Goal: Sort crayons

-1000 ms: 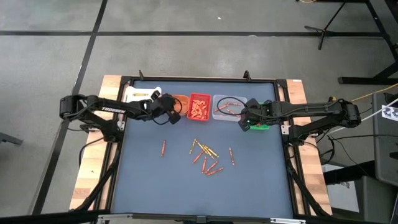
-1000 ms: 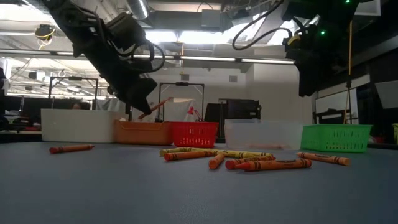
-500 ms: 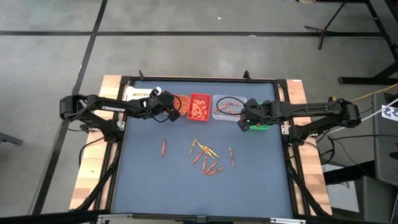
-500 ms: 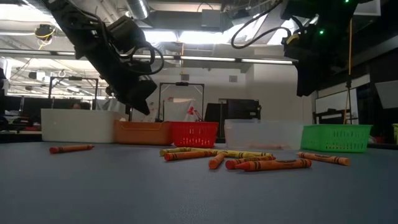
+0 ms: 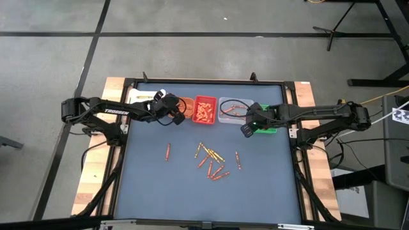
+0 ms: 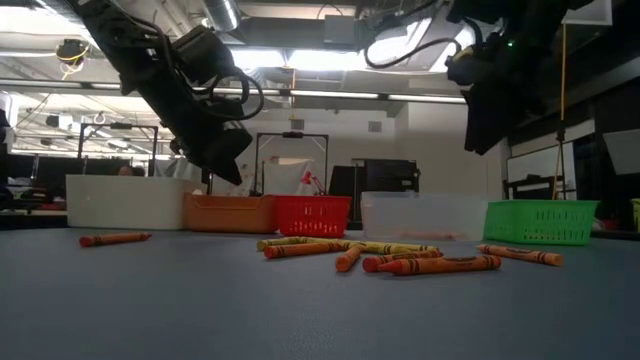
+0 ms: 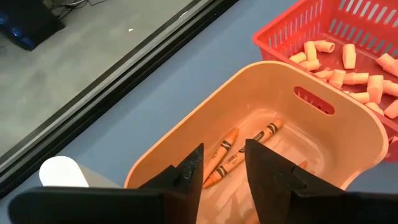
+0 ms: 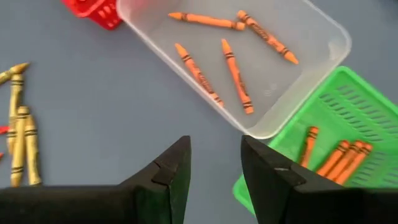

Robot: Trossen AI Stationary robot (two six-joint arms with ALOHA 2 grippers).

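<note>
About a dozen crayons (image 5: pixel 213 161) lie loose mid-table; they also show in the low view (image 6: pixel 380 255). One crayon (image 5: pixel 168 151) lies apart to their left. My left gripper (image 7: pixel 224 168) is open and empty above the orange bin (image 7: pixel 348 124), where at least three orange crayons (image 7: pixel 239 152) lie on the floor. My right gripper (image 8: pixel 216 162) is open and empty, in the air over the table near the front corner of the clear bin (image 8: pixel 323 37) and beside the green bin (image 8: pixel 348 112). Both of those bins hold orange crayons.
Five bins stand in a row along the far edge: white (image 5: pixel 144 97), orange (image 5: pixel 186 103), red (image 5: pixel 204 110) holding short crayon pieces, clear (image 5: pixel 231 110) and green (image 5: pixel 270 130). The blue mat (image 5: pixel 160 191) lies open in front of the loose crayons.
The crayon that stuck out of my left gripper a second ago has left it, and the gripper has drawn slightly toward the table's far edge over the orange bin. My right gripper has gone from over the green bin toward the table's left and near edge.
</note>
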